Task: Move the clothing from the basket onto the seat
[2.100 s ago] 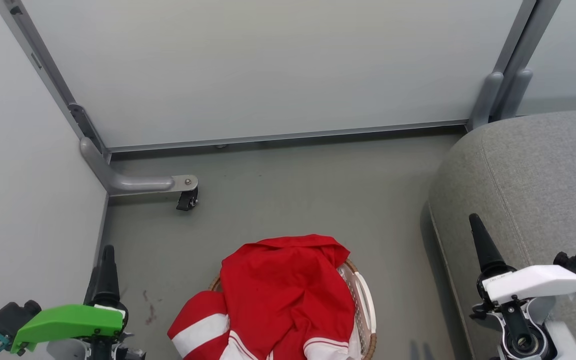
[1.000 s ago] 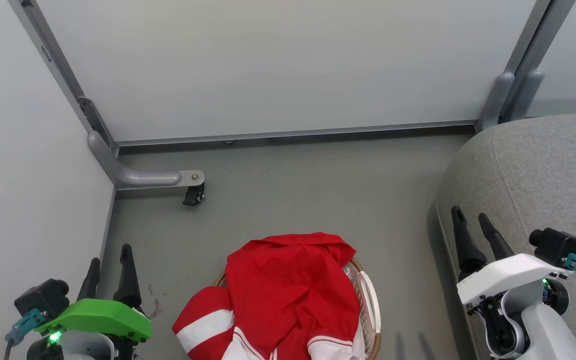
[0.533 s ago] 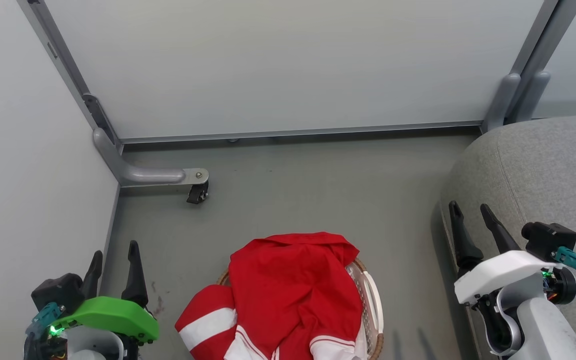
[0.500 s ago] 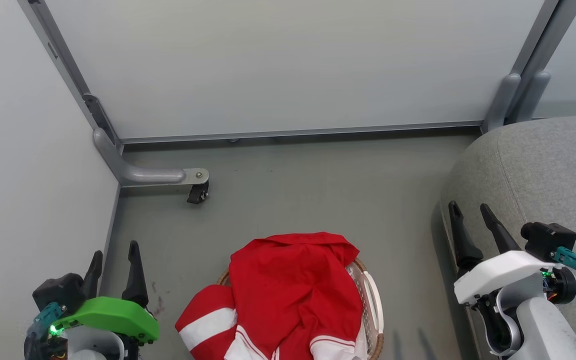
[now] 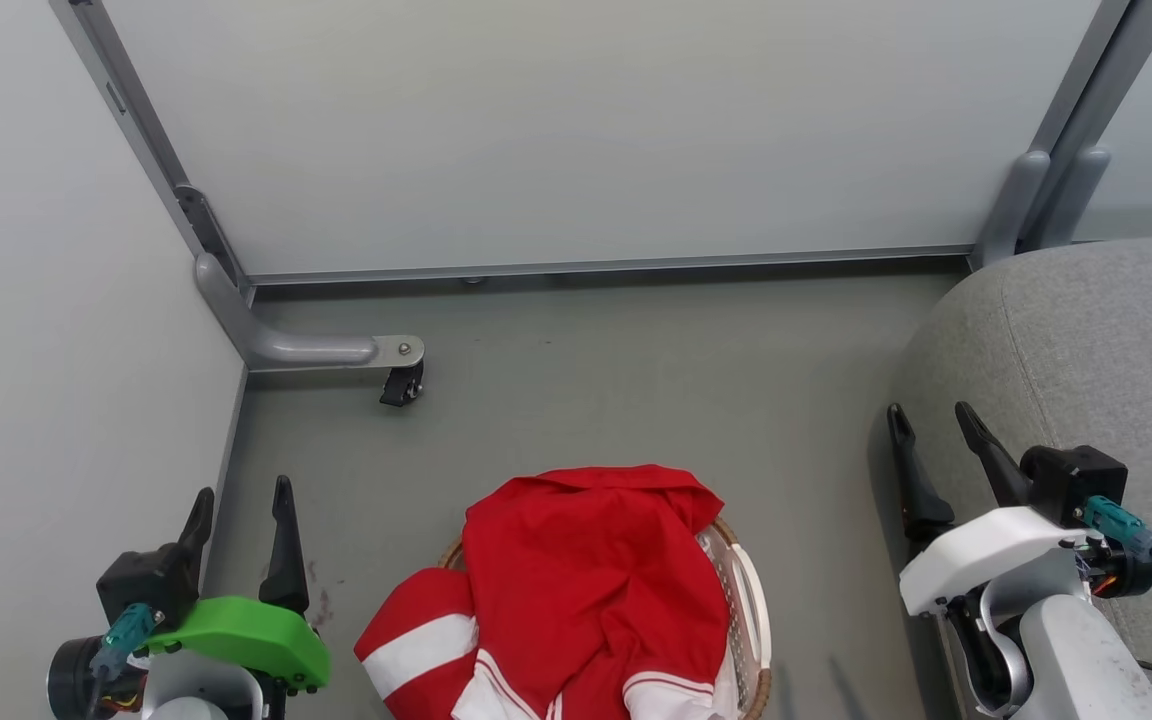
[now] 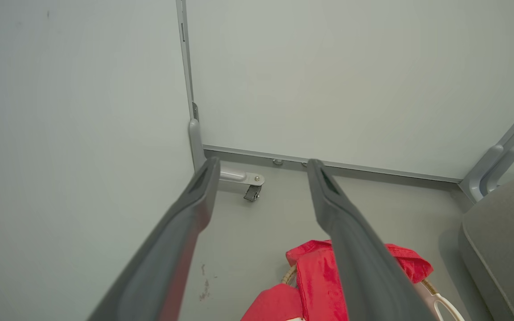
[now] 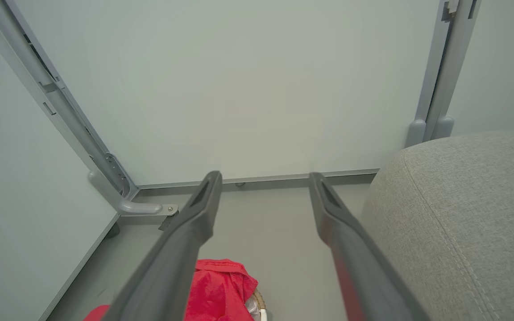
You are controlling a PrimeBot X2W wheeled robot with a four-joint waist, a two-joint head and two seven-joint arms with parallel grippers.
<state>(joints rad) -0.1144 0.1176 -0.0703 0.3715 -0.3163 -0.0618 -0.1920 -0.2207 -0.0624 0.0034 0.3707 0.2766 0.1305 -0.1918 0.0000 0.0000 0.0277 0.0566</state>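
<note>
Left gripper (image 5: 243, 490) is seen in the head view left of the oval white perforated plastic basket (image 5: 751, 620) with a brown woven rim. Its two dark fingers are spread apart and nothing is held. Right gripper (image 5: 929, 412) is seen right of the basket, fingers also apart and empty, over the edge of the large grey woven-fabric seat (image 5: 1086, 340); contact cannot be told. Bright red clothing (image 5: 586, 580) with broad white bands is heaped in the basket, and one part is spilled over the basket's left rim. A small black caster wheel (image 5: 401, 385) is seen on the grey floor (image 5: 636, 380), beyond and left of the basket.

Left wrist view: left gripper (image 6: 262, 166) is shown with fingers wide apart and empty. The clothing (image 6: 319, 276) and a bit of basket rim (image 6: 440, 305) are seen below, partly hidden by one finger. The seat (image 6: 507, 232) is seen right of the basket.

Right wrist view: right gripper (image 7: 265, 177) is shown open-fingered, nothing between. The clothing (image 7: 219, 285) in the basket (image 7: 257, 298) is seen at the bottom, with the seat (image 7: 462, 214) to the basket's right.
</note>
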